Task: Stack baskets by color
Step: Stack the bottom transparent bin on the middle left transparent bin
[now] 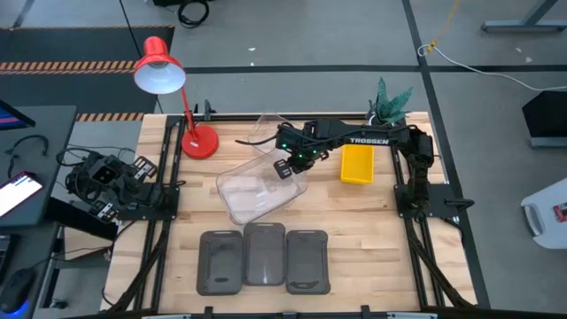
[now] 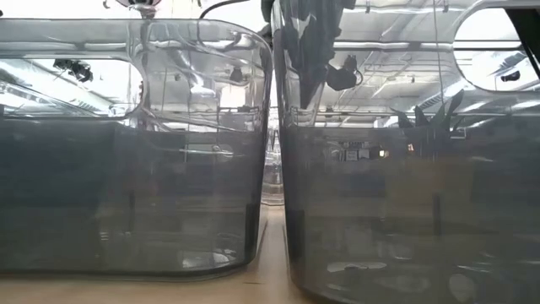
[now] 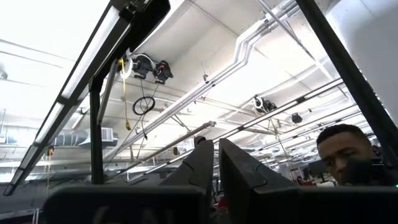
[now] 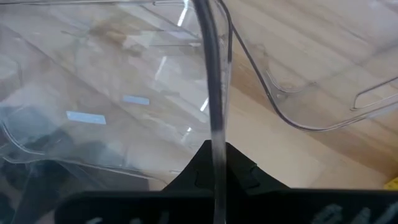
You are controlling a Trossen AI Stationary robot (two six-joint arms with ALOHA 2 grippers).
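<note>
My right gripper (image 1: pixel 283 168) reaches from the right over the table's middle and is shut on a clear basket (image 1: pixel 259 190), also seen in the right wrist view (image 4: pixel 112 93). A second clear basket (image 1: pixel 266 128) lies just beyond it, toward the far edge. A yellow basket (image 1: pixel 357 164) rests on the table to the right of the gripper. Three dark grey baskets (image 1: pixel 264 259) stand side by side along the near edge. My left gripper (image 3: pixel 216 171) is drawn back at the table's left edge, points up at the ceiling, and is shut on nothing. My right gripper pinches the clear basket's side wall at its rim (image 4: pixel 216 124), one finger inside the basket and one outside. The fingers come from above, slanting down. The held rim is on the basket's far right side. Whether its near end rests on the table, I cannot tell.
A red desk lamp (image 1: pixel 199 140) stands at the far left and a small plant (image 1: pixel 390 102) at the far right corner. In the low view, two grey baskets (image 2: pixel 135 169) block most of the table. Bare wood lies between the grey row and the clear basket.
</note>
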